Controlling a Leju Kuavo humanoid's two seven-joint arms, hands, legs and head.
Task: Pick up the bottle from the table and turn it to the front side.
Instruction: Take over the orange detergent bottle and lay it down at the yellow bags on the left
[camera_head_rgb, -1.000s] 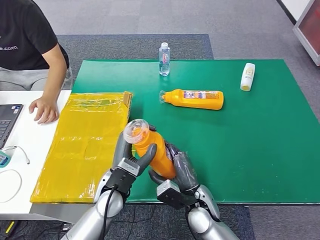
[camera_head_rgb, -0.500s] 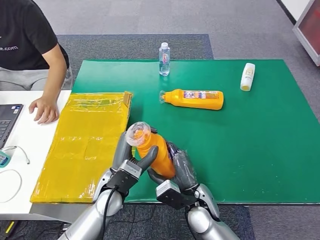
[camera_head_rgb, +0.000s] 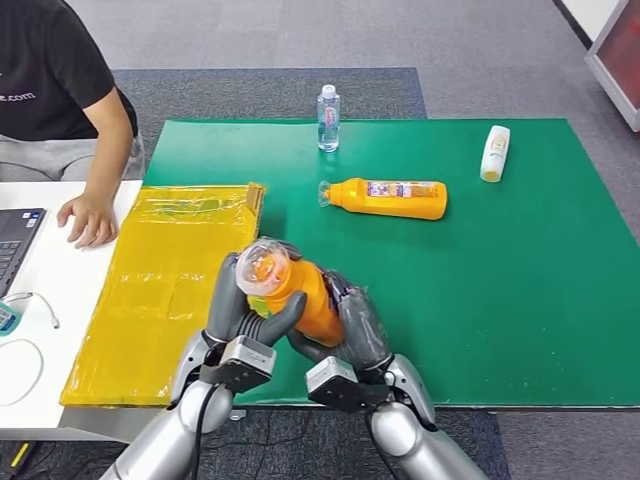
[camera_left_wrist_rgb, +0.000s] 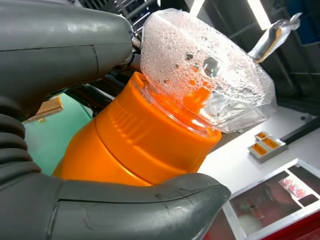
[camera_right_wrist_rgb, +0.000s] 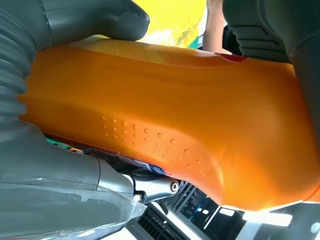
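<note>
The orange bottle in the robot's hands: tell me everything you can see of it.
The orange bottle looks like glossy plastic, with a ribbed orange collar under a clear domed cap beaded with droplets. Raised dots mark its side in the right wrist view. It is held tilted above the green mat's near edge, cap toward the camera. The left hand grips its neck end, the right hand its body.

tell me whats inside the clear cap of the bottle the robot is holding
Through the clear cap of the held orange bottle, foam bubbles and an orange spout show. The left hand and right hand cover much of the body; its contents cannot be seen.
</note>
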